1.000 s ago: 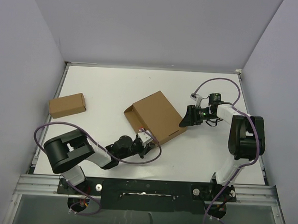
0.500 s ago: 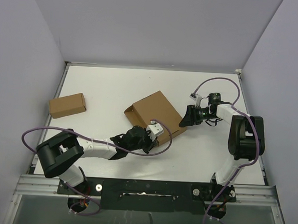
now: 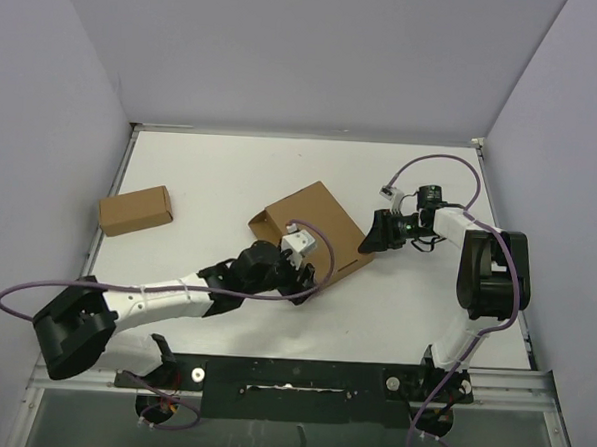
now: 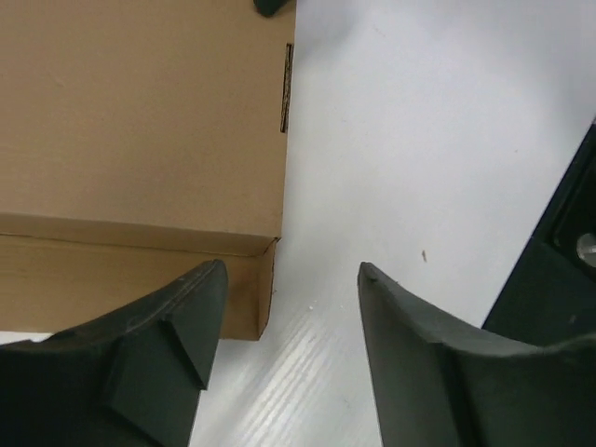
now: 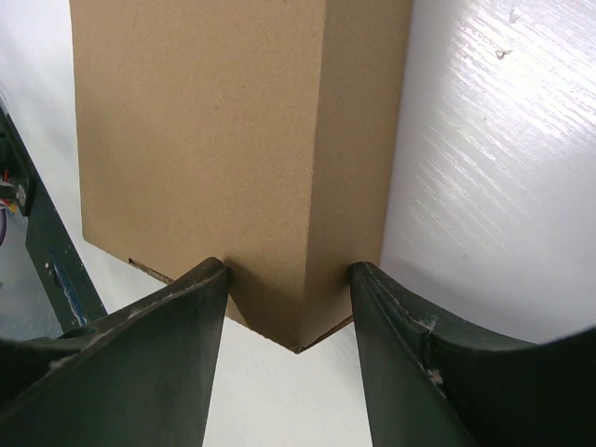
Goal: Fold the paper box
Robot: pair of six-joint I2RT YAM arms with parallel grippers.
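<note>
Small box: a small brown cardboard box (image 3: 135,211), closed and rectangular, lies on the white table (image 3: 231,170), well apart from the paper box on its left side.

Left gripper: the left gripper (image 3: 298,269) (image 4: 291,279) sits at the near left corner of the paper box. Its jaws are spread. The wrist view shows the box's corner edge and bare table in the gap, with nothing pinched.

Paper box: the paper box (image 3: 313,229) (image 4: 140,121) (image 5: 205,140), a large plain brown cardboard mailer, lies flat near the middle of the table, turned at an angle to the table edges. Its broad top panel faces up. At its left end a narrow strip of the inside shows.

Slit: a short dark slit (image 4: 286,88) runs along the right edge of the top panel in the left wrist view.

Right gripper: the right gripper (image 3: 375,233) (image 5: 289,270) is at the right corner of the paper box. Its two fingers (image 5: 168,326) press against the corner from either side, one on the top panel and one on the side wall, pinching it.
</note>
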